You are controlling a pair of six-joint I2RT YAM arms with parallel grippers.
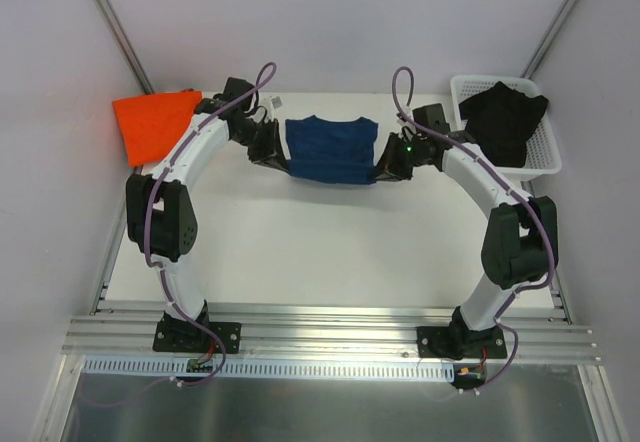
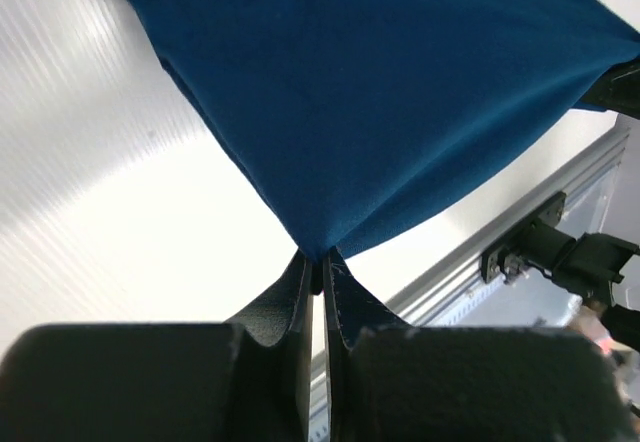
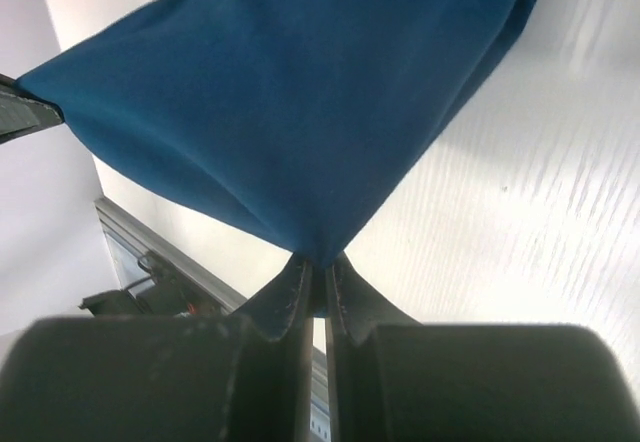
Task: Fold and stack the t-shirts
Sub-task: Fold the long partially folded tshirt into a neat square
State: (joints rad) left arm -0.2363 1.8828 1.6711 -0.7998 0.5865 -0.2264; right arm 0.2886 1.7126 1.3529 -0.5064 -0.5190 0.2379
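The left end effector [image 2: 318, 264] and right end effector [image 3: 318, 265] each clenched a thin pinch of the navy t-shirt [image 1: 332, 149], stretched between them over the far bench [image 1: 300, 252], so a harder outward pull risked slipping a corner free.

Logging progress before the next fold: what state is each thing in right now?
blue t-shirt: held stretched between both jaws.
orange t-shirt: folded, lying at the table's far left corner.
black garment: crumpled in the basket.
left jaws: shut on blue t-shirt.
right jaws: shut on blue t-shirt.
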